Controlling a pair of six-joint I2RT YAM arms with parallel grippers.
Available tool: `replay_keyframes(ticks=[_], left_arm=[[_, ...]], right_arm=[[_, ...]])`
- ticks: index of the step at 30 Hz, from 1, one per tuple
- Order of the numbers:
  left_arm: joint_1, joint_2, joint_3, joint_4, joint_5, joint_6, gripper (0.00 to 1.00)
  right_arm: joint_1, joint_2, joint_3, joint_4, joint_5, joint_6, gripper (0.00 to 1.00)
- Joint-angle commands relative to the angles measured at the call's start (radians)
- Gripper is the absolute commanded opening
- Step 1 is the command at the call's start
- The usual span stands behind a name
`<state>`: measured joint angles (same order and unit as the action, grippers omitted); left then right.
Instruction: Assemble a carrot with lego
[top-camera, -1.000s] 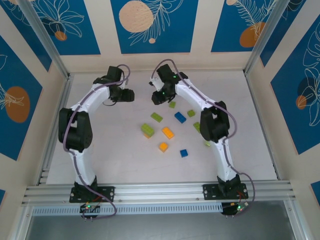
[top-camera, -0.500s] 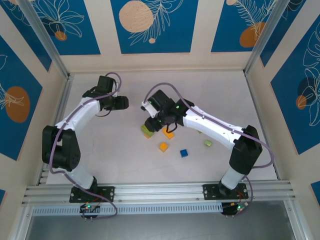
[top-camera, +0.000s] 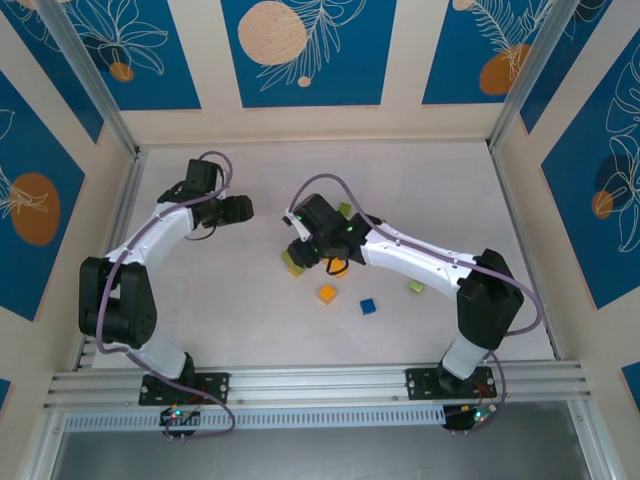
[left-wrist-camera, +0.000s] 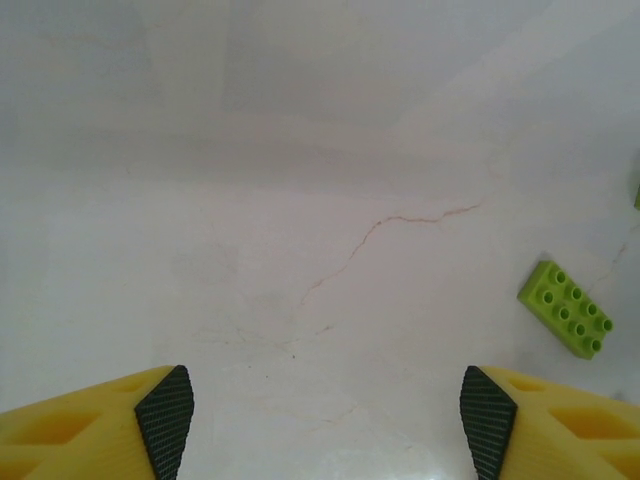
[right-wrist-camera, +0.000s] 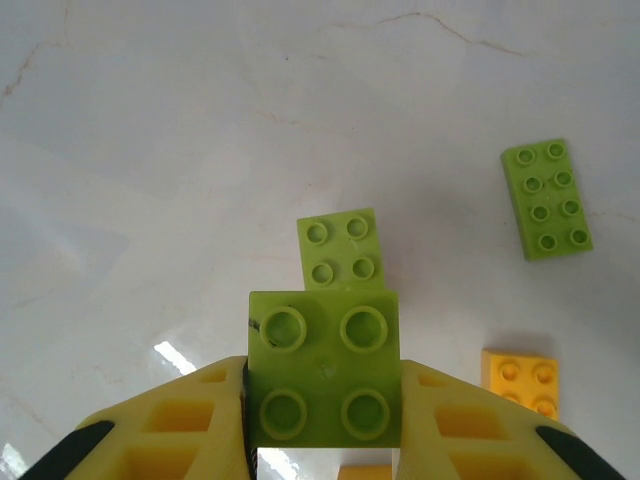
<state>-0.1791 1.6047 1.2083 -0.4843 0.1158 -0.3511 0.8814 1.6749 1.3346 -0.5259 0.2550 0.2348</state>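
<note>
White table (right-wrist-camera: 150, 120) scattered with lego: the right arm carries a brick.
The right gripper (right-wrist-camera: 325, 405) clamps a square lime brick (right-wrist-camera: 322, 372), studs up. A matching lime square (right-wrist-camera: 340, 248) lies just ahead at centre frame, in line with it. The left gripper (left-wrist-camera: 325, 415) gapes wide and empty, with a long lime brick (left-wrist-camera: 566, 308) at the right edge of its view.

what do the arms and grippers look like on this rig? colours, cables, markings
The left arm and right arm: white links, black joint housings, a purple cable looped along each. Small green lights glow by the bases. The left gripper and right gripper: yellow hollow-celled fingers, black textured pads.
</note>
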Motion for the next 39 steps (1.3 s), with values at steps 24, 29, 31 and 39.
replay_keyframes(ticks=[24,29,31,39], left_arm=[[0.028,-0.019,0.001,0.017,0.041,-0.007,0.78],[0.03,-0.019,0.002,0.016,0.042,-0.005,0.78],[0.03,-0.017,0.003,0.015,0.043,-0.005,0.78],[0.029,-0.019,0.002,0.015,0.044,-0.002,0.77]], right_arm=[[-0.022,0.126,-0.023,0.058,-0.02,-0.069,0.25],[-0.024,0.133,-0.025,0.055,-0.024,-0.074,0.25],[-0.024,0.134,-0.026,0.053,-0.025,-0.075,0.25],[-0.024,0.133,-0.036,0.046,-0.045,-0.077,0.25]])
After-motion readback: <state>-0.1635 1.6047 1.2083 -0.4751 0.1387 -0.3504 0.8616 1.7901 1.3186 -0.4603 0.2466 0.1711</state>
